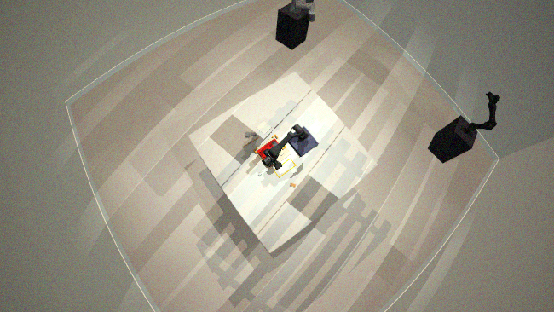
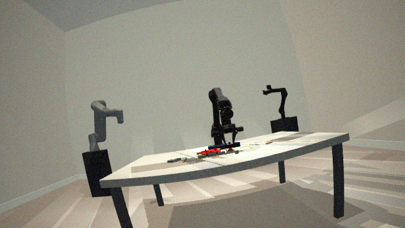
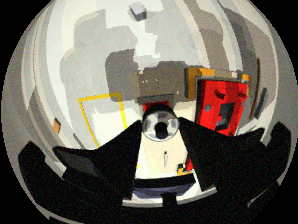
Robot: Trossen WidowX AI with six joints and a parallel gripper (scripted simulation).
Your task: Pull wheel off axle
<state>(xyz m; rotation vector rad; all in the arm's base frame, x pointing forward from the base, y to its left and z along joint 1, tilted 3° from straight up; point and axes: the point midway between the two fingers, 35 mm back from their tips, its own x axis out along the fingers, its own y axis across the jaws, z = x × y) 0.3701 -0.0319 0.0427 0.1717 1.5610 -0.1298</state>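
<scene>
While my fingers press in from both sides, the wheel (image 3: 160,124) sits clamped between them, a small round grey disc with a dark hub hole, seen end-on in the wrist view. I judge it is on its upright axle, beside the red base plate (image 3: 222,106), though the axle itself is hidden under the wheel. My gripper (image 3: 160,121) is therefore closed on the rim, not on empty air.

I expect the wheel to handle as a stiff, light part: it should not deform under my squeeze, so the grip can be firm. Its rim looks smooth and curved, which could let it roll or slip between flat pads, so holding it across the full width, as now, seems the right place. A straight pull along the axle is what I judge it needs; any tilt might bind the hub.

The yellow-outlined marked area (image 3: 103,117) lies just beside, to the left in the wrist view.

From the top and exterior views my arm (image 2: 220,116) covers the wheel entirely, and the small items on the table (image 2: 306,144) are too tiny to name. Contact between pads and rim is lost in my fingers' dark silhouettes.
</scene>
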